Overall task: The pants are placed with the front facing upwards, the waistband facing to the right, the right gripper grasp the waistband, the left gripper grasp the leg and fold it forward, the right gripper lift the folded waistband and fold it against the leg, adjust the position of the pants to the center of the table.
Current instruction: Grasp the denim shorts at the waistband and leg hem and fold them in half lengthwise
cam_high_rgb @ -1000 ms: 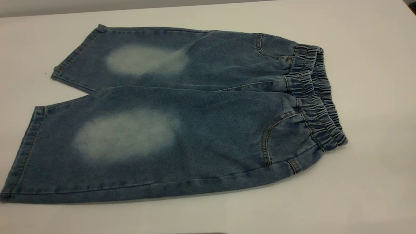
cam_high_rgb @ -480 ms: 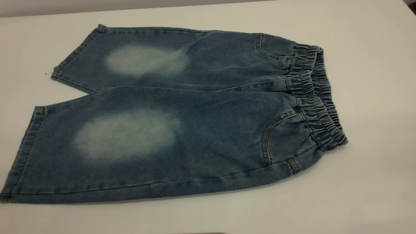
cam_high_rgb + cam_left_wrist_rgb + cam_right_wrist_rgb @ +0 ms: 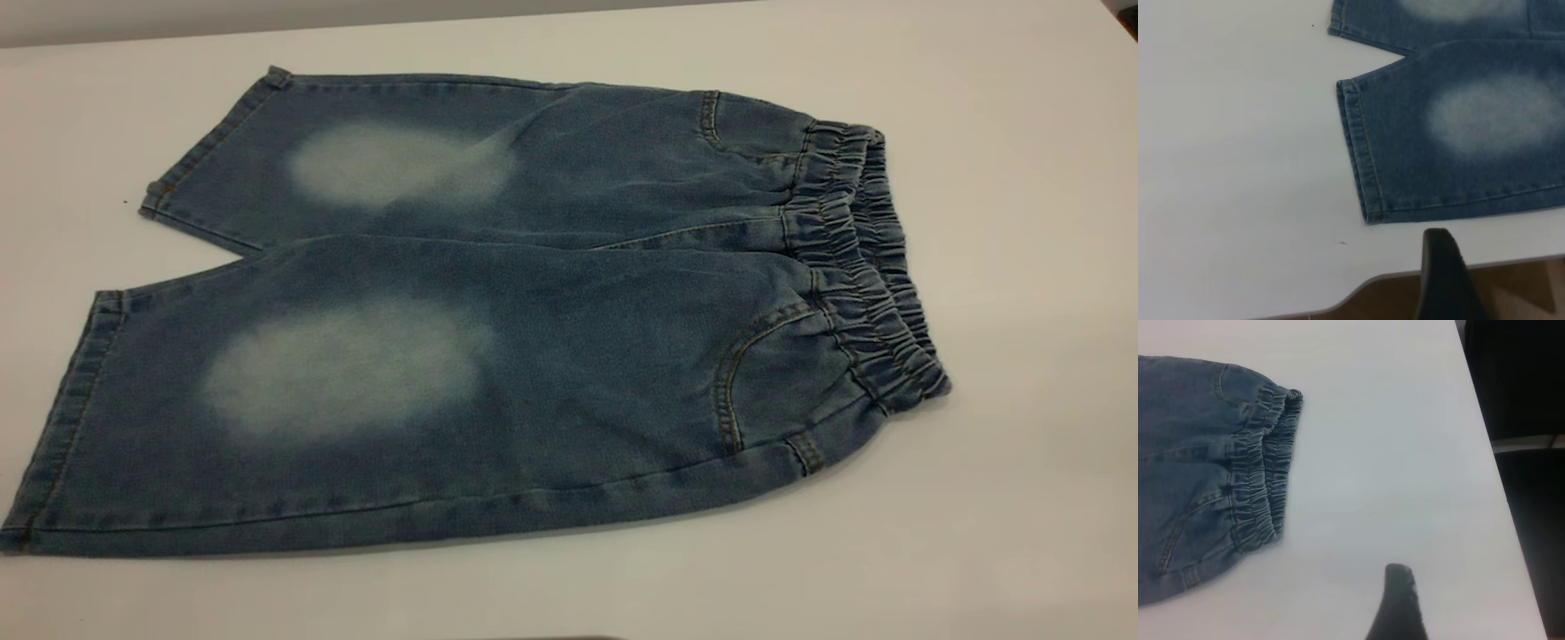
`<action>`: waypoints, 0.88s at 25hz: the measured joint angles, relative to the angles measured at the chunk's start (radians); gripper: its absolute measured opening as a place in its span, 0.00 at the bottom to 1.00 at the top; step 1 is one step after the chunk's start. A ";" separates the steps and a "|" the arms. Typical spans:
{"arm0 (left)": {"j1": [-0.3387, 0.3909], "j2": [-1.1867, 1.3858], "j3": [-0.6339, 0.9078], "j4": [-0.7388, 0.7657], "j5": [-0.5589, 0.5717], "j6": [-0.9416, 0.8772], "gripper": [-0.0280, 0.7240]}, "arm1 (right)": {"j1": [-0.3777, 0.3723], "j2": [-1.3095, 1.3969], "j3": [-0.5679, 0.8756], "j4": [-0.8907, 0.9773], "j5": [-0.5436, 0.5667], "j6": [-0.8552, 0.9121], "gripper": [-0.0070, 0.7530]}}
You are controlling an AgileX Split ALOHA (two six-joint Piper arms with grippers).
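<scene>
The blue denim pants [image 3: 533,311] lie flat on the white table [image 3: 1022,498], front up, with a faded oval on each leg. The ruffled waistband [image 3: 862,258] points right and both leg hems point left. No gripper shows in the exterior view. In the left wrist view a black part of my left gripper [image 3: 1441,267] hangs over the table's edge, a short way from the near leg's hem [image 3: 1358,153] and not touching it. In the right wrist view a black part of my right gripper [image 3: 1398,603] is above bare table, apart from the waistband [image 3: 1261,480].
The table's rounded edge [image 3: 1358,290] runs close to the left gripper, with brown floor beyond it. On the right, the table's side edge [image 3: 1498,480] drops to a dark area. Bare white tabletop surrounds the pants.
</scene>
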 joint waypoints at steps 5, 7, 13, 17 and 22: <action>0.000 0.000 0.000 0.000 0.000 0.000 0.54 | 0.000 0.000 0.000 0.000 0.000 0.000 0.66; 0.000 0.000 0.000 0.000 0.000 0.000 0.54 | 0.000 0.000 0.000 0.000 0.000 0.000 0.66; 0.000 0.000 0.000 0.000 0.000 0.000 0.54 | 0.000 0.000 0.000 0.000 0.000 0.002 0.66; 0.000 0.033 -0.011 0.024 -0.010 -0.014 0.54 | 0.000 0.020 -0.028 0.002 -0.004 0.026 0.66; 0.000 0.240 -0.065 0.039 -0.159 -0.046 0.54 | 0.000 0.188 -0.138 0.015 -0.048 0.033 0.69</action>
